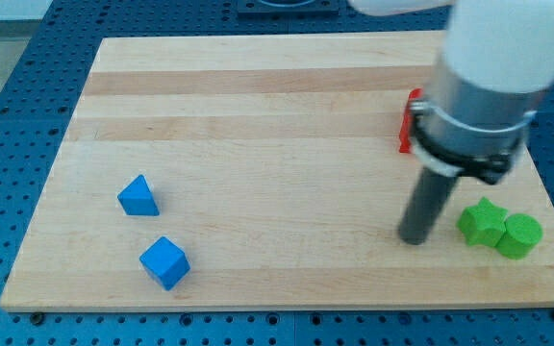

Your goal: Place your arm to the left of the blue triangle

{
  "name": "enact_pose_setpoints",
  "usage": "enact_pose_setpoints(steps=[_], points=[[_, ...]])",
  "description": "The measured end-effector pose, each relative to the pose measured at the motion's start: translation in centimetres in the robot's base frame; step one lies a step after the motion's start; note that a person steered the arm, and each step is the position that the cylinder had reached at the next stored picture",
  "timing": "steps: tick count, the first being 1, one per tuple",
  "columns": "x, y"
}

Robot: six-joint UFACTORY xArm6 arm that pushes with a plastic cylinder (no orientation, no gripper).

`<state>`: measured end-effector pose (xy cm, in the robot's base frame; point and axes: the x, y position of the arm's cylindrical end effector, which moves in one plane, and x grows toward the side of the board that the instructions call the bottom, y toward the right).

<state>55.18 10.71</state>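
The blue triangle (138, 196) lies on the wooden board (258, 115) at the view's left. A blue cube (165, 262) sits just below and right of it. My tip (413, 236) rests on the board far to the view's right of the blue triangle, beside the green blocks. The rod hangs from the arm's grey and white body (484, 86).
A green star-like block (480, 221) and a green cylinder (518, 235) touch each other at the lower right, just right of my tip. A red block (410, 120) is partly hidden behind the arm. Blue perforated table surrounds the board.
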Motion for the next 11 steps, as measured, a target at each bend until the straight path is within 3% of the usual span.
enact_pose_setpoints(steps=[2, 3, 5, 6, 7, 8, 11], points=[[-1.2, -12.3], [-4.2, -17.7], [-15.5, -27.4], [-14.5, -33.8], [-9.0, -38.0], [-2.4, -37.5], [-5.2, -30.1]])
